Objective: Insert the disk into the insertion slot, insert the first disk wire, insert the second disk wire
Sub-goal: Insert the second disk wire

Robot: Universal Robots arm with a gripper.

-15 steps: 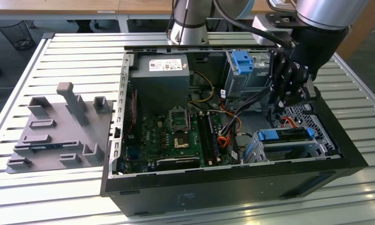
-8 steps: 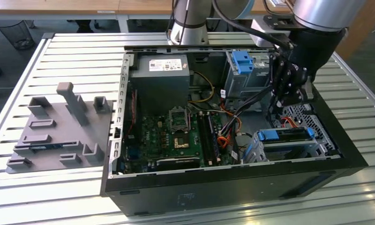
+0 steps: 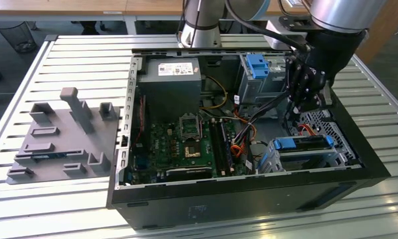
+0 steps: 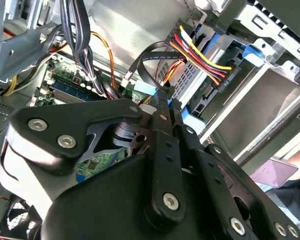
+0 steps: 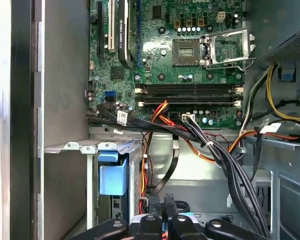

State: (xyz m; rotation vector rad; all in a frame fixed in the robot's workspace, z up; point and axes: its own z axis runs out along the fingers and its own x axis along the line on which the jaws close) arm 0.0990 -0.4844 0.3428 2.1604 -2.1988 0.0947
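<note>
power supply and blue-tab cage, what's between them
In the exterior view, yellow and black wires run between the power supply and the cage.

Grey fixture plate point(image 3: 63, 142) lies beside the open computer case point(image 3: 246, 199).

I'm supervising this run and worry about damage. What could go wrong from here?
Snagging: the gripper hangs among loose black cables near the disk, so a move might tug them or a connector loose. Collision: the taller grey cage stands close beside the arm, so a sideways swing might strike it.
</note>
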